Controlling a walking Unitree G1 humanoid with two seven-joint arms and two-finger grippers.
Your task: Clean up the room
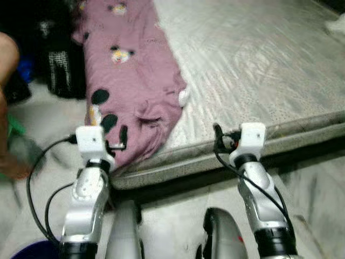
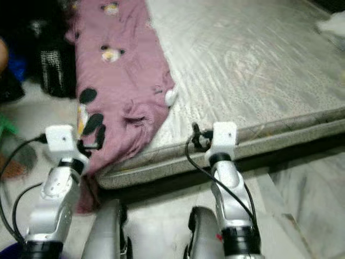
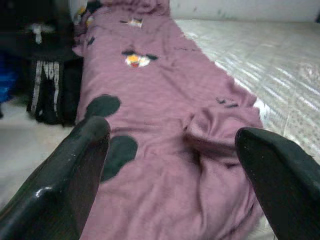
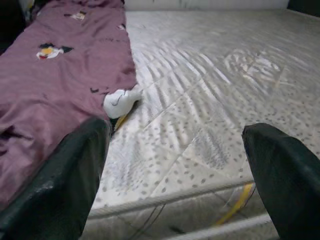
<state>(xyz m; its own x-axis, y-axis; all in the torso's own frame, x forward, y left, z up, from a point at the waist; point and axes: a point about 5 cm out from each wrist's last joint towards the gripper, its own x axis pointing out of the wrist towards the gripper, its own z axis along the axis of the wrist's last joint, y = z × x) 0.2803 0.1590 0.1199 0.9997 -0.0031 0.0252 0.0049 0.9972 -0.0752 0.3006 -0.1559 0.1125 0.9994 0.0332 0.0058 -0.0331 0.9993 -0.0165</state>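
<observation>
A mauve blanket (image 1: 129, 70) printed with cartoon mice lies along the left side of a grey-white patterned mattress (image 1: 259, 70), and its near corner drapes over the mattress edge toward the floor. My left gripper (image 1: 119, 141) is open just in front of that hanging corner; the left wrist view has the blanket (image 3: 165, 115) between the spread fingers (image 3: 65, 170). My right gripper (image 1: 218, 137) is open at the mattress's front edge, empty, facing the bare mattress (image 4: 210, 90). A small white piece (image 4: 120, 102) lies at the blanket's right edge.
Dark bags (image 1: 59, 70) stand on the floor left of the mattress. A person's leg (image 1: 5, 59) shows at the left border, with something green (image 1: 13, 127) below it. A white item (image 1: 337, 24) lies at the mattress's far right. Pale floor lies before the bed.
</observation>
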